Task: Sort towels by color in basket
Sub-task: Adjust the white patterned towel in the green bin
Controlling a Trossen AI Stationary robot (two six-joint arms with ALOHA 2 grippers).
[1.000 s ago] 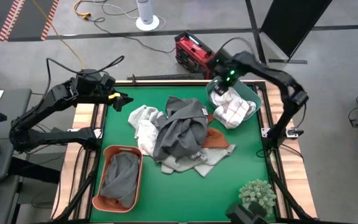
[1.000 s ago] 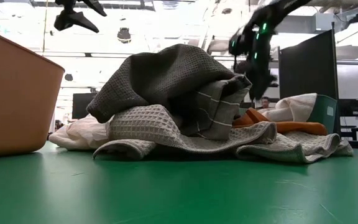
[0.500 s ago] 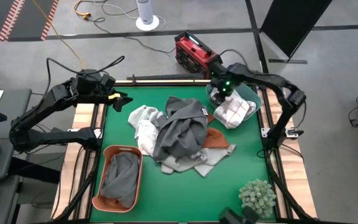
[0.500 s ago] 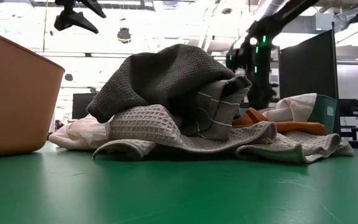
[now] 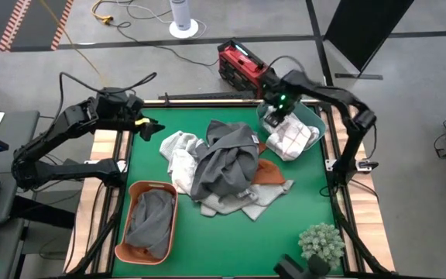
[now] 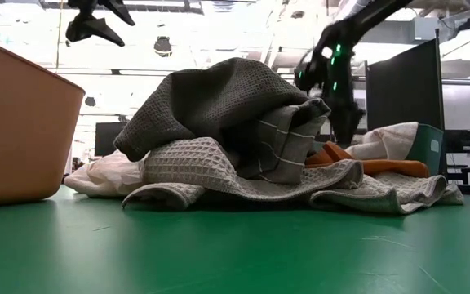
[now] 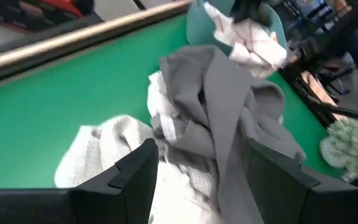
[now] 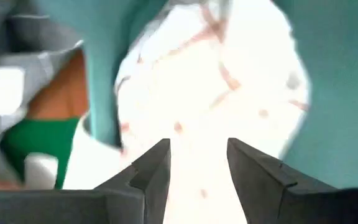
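From my remote seat: my right claw (image 5: 273,116) hangs just above the white checked towel (image 5: 291,136) that spills over the teal basket (image 5: 313,116) at the far right of the green tabletop (image 5: 153,167), fingers parted and holding nothing. My left claw (image 5: 155,124) waits open and empty over the far left edge. The grey towels (image 5: 223,167) lie heaped mid-table over a rust-orange towel (image 5: 269,174), and another grey towel (image 5: 152,219) fills the orange basket (image 5: 134,252).
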